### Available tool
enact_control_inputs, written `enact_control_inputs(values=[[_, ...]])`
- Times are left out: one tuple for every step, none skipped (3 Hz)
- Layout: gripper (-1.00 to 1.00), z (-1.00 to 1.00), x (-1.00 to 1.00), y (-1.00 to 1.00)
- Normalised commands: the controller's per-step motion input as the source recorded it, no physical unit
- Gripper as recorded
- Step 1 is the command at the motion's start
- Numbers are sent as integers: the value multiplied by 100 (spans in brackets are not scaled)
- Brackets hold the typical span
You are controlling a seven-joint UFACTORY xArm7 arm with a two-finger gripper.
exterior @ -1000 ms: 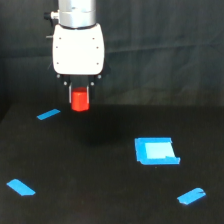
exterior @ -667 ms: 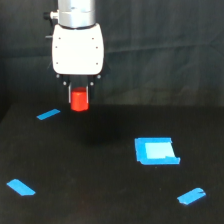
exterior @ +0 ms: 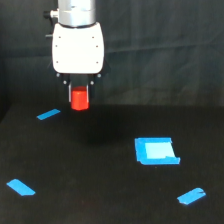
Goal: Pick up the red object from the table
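One white end effector hangs over the black worktop, its two dark fingers closed on the single red object, which appears lifted clear of the surface. Three blue tape strips lie on the worktop, plus one blue square patch toward the exterior view's right.

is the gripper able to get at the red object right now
Yes, apparently: the red object already sits between the dark fingers of the gripper, and nothing stands in the way.
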Motion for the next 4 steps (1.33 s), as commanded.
enact_control_inputs(values=[[-97,10,9,-1],[-96,17,-1,14],[-95,4,-3,-1],[-97,-2,1,-7]])
